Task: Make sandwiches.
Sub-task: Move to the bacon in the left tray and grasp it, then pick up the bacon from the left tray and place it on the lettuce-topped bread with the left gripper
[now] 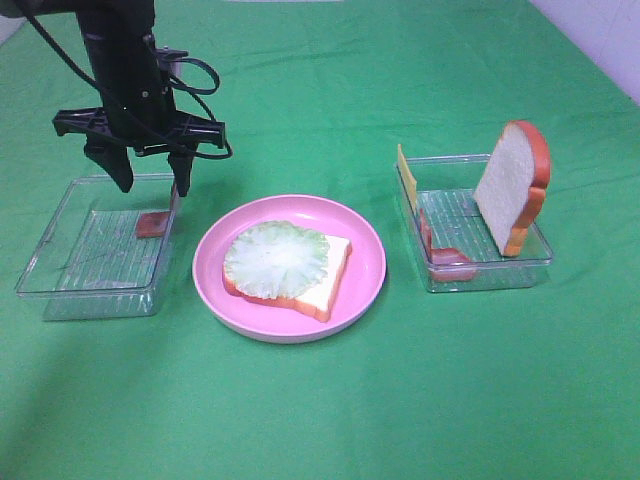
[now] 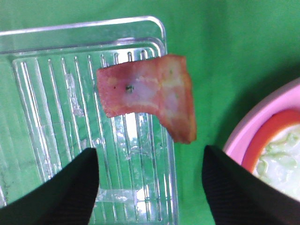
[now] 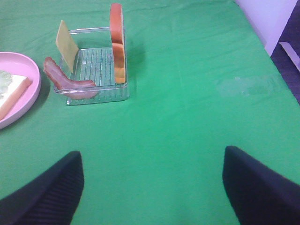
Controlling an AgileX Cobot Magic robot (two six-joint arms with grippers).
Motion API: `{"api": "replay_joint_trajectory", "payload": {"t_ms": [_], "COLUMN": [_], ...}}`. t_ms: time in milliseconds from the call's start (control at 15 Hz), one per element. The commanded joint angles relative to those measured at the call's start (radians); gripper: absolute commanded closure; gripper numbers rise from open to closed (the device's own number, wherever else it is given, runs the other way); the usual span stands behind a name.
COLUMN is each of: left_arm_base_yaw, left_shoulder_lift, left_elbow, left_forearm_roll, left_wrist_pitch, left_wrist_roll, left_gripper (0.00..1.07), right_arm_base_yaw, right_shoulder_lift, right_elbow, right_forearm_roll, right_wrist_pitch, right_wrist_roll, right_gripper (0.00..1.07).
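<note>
Left gripper (image 1: 150, 180): upper left of frame, jaws wide apart, empty, above bacon strip (image 1: 152, 224) lying across clear tray (image 1: 70, 285) rim. Right gripper (image 3: 152, 187): spread, empty. Lettuce (image 1: 275, 258) on bread slice (image 1: 333, 268), pink plate (image 1: 365, 250), centre.

The bench (image 1: 320, 420) wears a matt green cloth, faintly creased. The tray (image 2: 56, 117) is clear plastic, glossy, ribbed and scuffed. The bacon strip (image 2: 150, 91) looks like smooth, slightly shiny rubber. The pink plate (image 1: 370, 265) is smooth with a soft sheen, and the lettuce leaf (image 1: 272, 258) is finely ridged and matt. The fingers (image 2: 61, 192) of my left end effector (image 2: 150, 187) are matt black and finely grained.
</note>
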Motion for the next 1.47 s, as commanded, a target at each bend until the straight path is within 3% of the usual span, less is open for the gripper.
{"api": "replay_joint_trajectory", "payload": {"t_ms": [67, 267, 600, 867, 1267, 1467], "left_arm_base_yaw": [0.000, 0.000, 0.000, 0.000, 0.000, -0.003], "left_shoulder_lift": [0.002, 0.002, 0.002, -0.009, -0.163, -0.223], "left_elbow": [0.010, 0.010, 0.010, 0.006, -0.031, -0.031], "left_forearm_roll": [0.003, 0.003, -0.002, -0.005, -0.100, -0.281], "left_wrist_pitch": [-0.048, -0.063, -0.079, -0.054, -0.009, -0.007], "left_wrist_roll": [-0.006, -0.006, -0.006, -0.001, 0.036, 0.115], "left_gripper": [0.65, 0.75, 1.07, 1.07, 1.07, 1.07], "right_arm_base_yaw": [-0.006, -0.006, -0.006, -0.006, -0.006, -0.006], "right_shoulder_lift": [-0.013, -0.013, -0.013, -0.013, -0.013, -0.013], "right_elbow": [0.001, 0.001, 0.001, 0.001, 0.001, 0.001], "right_forearm_roll": [-0.003, -0.003, -0.003, -0.003, -0.003, -0.003], "right_wrist_pitch": [-0.008, -0.008, -0.008, -0.008, -0.008, -0.008], "right_wrist_roll": [-0.012, -0.012, -0.012, -0.012, -0.012, -0.012], "right_gripper": [0.30, 0.30, 0.30, 0.30, 0.30, 0.30]}}
